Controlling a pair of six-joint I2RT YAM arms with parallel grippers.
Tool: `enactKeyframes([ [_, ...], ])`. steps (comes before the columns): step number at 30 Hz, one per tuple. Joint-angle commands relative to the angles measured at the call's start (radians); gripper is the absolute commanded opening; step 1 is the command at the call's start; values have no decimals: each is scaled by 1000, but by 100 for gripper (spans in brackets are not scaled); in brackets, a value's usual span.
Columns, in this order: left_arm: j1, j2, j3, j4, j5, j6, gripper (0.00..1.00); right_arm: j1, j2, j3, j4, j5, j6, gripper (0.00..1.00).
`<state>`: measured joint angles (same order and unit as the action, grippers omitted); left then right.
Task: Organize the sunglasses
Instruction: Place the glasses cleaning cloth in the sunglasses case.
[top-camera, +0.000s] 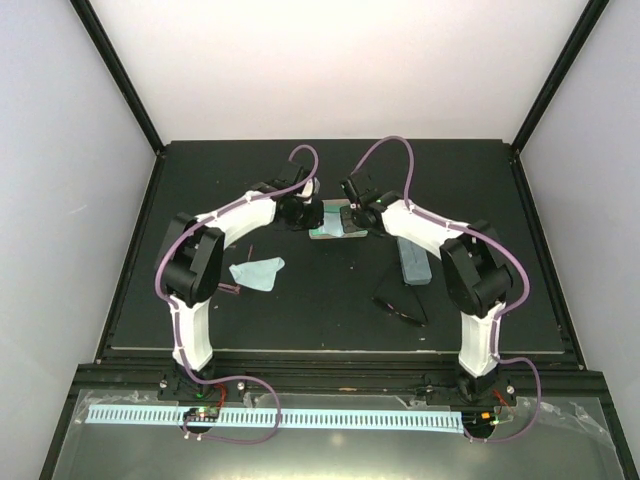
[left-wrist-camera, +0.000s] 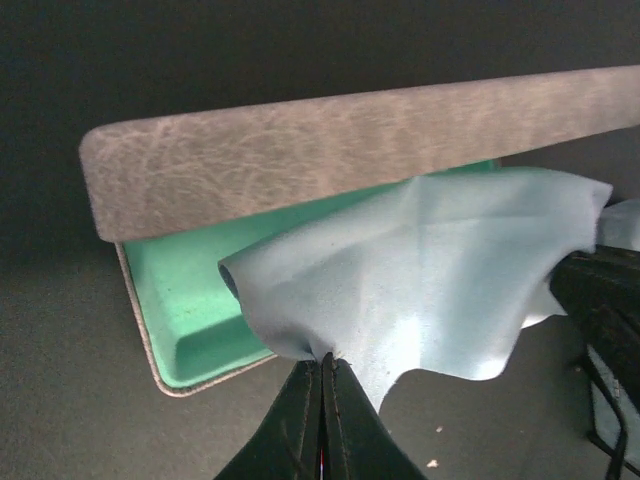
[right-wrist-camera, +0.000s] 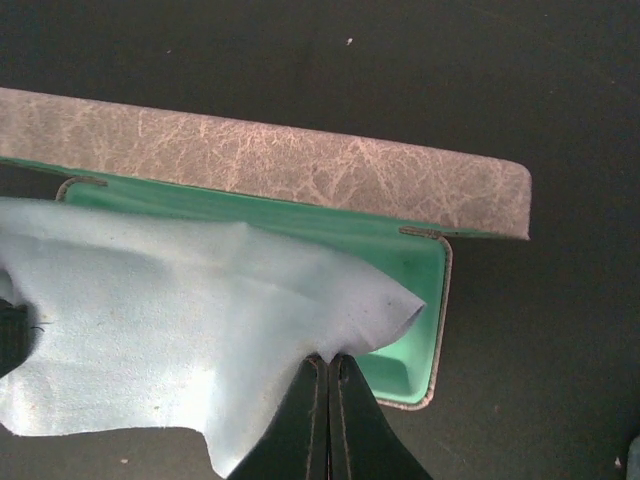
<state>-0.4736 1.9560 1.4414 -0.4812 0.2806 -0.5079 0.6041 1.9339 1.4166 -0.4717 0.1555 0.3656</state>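
Two end effectors meet over the open case. The left end effector is pinched shut on one edge of a light blue cloth, and the right end effector is clamped on the opposite corner, so the cloth hangs spread between them above the green lining.

Neither pair of glasses is in the case. The black sunglasses lie on the worktop, toward my near edge and to the right of the right end effector, well apart from it and close beside that arm's elbow. I judge the right arm the nearer one. Their long axis looks diagonal, though the overhead view is too small for me to be sure.

The pink-framed pair shows only as thin reddish wire beside the left arm, partly hidden by it, near a second cloth. A blue-grey case sits between the black sunglasses and the right end effector.
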Motion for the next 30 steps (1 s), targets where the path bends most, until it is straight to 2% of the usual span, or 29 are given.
enactKeyframes([
  [1,16,47,57,-7,33,15,2,-10,44,50,-3,26,-36,1],
  [18,49,146,87,11,81,32,2,-17,117,102,-14,71,-52,1],
  [30,50,164,105,-7,40,15,1,-18,150,107,-27,119,-48,3],
])
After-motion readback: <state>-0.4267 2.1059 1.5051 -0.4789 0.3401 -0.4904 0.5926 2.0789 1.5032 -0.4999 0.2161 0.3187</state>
